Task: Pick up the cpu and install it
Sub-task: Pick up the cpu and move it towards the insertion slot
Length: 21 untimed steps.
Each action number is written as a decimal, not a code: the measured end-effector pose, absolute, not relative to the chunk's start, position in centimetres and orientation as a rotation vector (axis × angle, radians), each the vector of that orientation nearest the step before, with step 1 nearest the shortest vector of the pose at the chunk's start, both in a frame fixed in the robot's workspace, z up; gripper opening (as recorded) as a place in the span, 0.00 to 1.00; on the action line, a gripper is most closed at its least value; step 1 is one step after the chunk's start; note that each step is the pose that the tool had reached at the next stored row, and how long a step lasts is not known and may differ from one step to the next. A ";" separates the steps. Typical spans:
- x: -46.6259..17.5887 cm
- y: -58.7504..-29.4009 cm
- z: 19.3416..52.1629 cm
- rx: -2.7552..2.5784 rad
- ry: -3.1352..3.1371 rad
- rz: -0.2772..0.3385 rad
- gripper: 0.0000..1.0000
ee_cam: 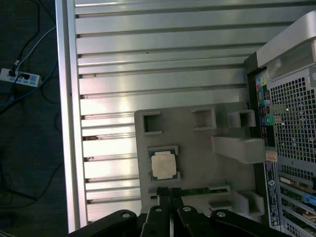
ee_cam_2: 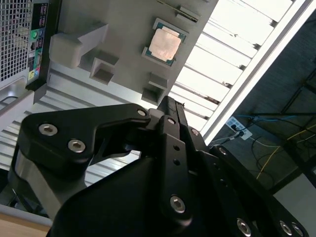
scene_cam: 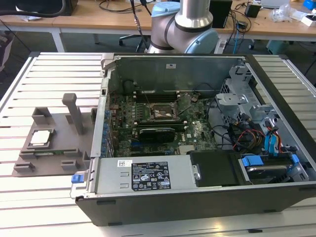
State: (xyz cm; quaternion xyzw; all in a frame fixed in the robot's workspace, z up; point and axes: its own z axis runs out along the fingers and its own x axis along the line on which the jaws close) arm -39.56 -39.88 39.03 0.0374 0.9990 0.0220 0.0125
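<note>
The cpu (ee_cam: 163,165), judged light, stiff and fragile, lay flat in the tray (ee_cam: 193,157), best gripped by opposite edges; the gripper (ee_cam: 170,191) had jaws pressed together

I work in a robotics lab. My arm (scene_cam: 185,24) stands at a slatted aluminium bench (scene_cam: 54,69) bearing an open PC case (scene_cam: 197,138). Desks (scene_cam: 84,22) strewn with cables (scene_cam: 111,6) line the exterior view's top, and a power strip (ee_cam: 19,77) lies on the floor.
</note>
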 end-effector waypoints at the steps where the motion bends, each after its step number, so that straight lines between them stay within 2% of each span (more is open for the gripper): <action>1: -39.6 -39.9 39.0 0.117 3.114 0.068 0.17; 4: -39.6 -39.9 39.0 0.117 3.114 0.069 0.36; 6: -39.6 -39.9 39.0 0.117 3.114 0.069 0.36; 7: -39.6 -39.9 39.0 0.117 3.114 0.069 0.42; 8: -39.6 -39.9 39.0 0.117 3.114 0.069 0.60; 9: -39.6 -39.9 39.0 0.117 3.114 0.069 0.60; 10: -39.6 -39.9 39.0 0.117 3.114 0.068 0.66; 11: -39.6 -39.9 39.0 0.117 3.114 0.047 0.66; 12: -39.6 -39.9 39.0 0.113 3.113 -0.001 0.66; 13: -39.6 -39.9 39.0 0.108 3.114 -0.010 0.66; 21: -39.6 -39.9 38.8 0.083 3.114 -0.011 0.66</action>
